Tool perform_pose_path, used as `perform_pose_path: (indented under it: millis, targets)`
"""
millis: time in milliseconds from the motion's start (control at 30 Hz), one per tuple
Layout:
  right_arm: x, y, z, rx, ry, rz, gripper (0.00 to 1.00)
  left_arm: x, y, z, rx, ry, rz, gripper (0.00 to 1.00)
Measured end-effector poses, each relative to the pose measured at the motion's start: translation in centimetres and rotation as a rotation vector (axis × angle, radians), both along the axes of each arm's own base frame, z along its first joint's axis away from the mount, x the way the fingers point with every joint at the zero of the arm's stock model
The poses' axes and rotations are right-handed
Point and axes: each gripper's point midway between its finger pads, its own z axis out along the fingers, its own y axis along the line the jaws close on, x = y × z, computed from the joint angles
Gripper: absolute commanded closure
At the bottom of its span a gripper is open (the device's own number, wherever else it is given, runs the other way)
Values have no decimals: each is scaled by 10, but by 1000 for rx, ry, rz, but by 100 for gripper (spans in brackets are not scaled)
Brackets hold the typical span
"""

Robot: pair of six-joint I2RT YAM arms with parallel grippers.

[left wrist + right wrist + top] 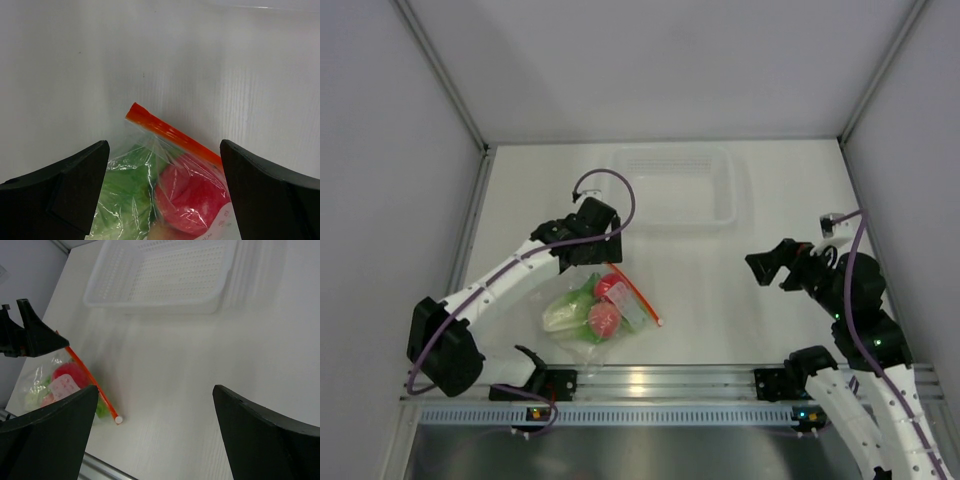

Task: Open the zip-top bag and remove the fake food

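The clear zip-top bag [600, 312] lies on the table near the front, its orange-red zip strip [638, 297] on the right side. Inside show a red tomato [611, 287], a pinkish-red fruit [604, 320] and green lettuce [565, 312]. My left gripper [603, 257] hovers just behind the bag, open and empty. In the left wrist view the bag [150, 195] lies between the open fingers, with the zip strip [172, 135], red fruit [192, 192] and lettuce [125, 192] visible. My right gripper [772, 268] is open and empty, well right of the bag [57, 385].
A rigid clear perforated tray [672, 187] stands at the back centre, also in the right wrist view [165, 275]. White enclosure walls bound the table. An aluminium rail [650, 380] runs along the front edge.
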Motion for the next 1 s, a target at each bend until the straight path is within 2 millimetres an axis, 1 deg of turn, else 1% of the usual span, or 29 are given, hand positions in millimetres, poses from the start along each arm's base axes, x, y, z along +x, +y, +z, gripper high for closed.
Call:
perform_pose_path:
  millis: [167, 267, 333, 367, 400, 433, 467, 500, 533, 667, 767, 867, 933, 1000]
  targets:
    - [-3, 9, -4, 19, 10, 50, 0, -2, 11, -13, 51, 13, 27, 2]
    - [-3, 12, -9, 30, 21, 66, 1, 0, 11, -22, 63, 18, 36, 1]
    - [-3, 14, -9, 36, 19, 75, 0, 1, 10, -32, 66, 29, 38, 1]
    - [-3, 15, -9, 42, 21, 78, 1, 2, 9, -36, 65, 33, 36, 3]
    - [-3, 15, -9, 43, 20, 79, 1, 2, 8, -41, 63, 38, 36, 8]
    - [-3, 16, -8, 45, 18, 82, 0, 2, 7, -46, 60, 43, 40, 15]
    - [-3, 16, -8, 47, 18, 84, 1, 3, 6, -49, 54, 43, 44, 32]
    - [-4, 17, -8, 47, 18, 85, 0, 5, 4, -50, 43, 38, 48, 44]
    - [-4, 17, -8, 47, 18, 85, 1, 6, 2, -51, 32, 33, 52, 69]
    - [-4, 17, -8, 46, 17, 89, 1, 11, -5, -46, -10, 7, 63, 100]
    - [-4, 18, -8, 47, 17, 93, 1, 12, -7, -36, -40, -16, 57, 100]
    - [-3, 22, -12, 57, 12, 115, 1, 10, -11, -16, -96, -59, 37, 100]
    - [-2, 32, -16, 82, 5, 168, 1, 8, -15, 0, -140, -90, 13, 100]
    - [-3, 46, -19, 131, -11, 246, 2, 5, -20, 15, -186, -120, -15, 100]
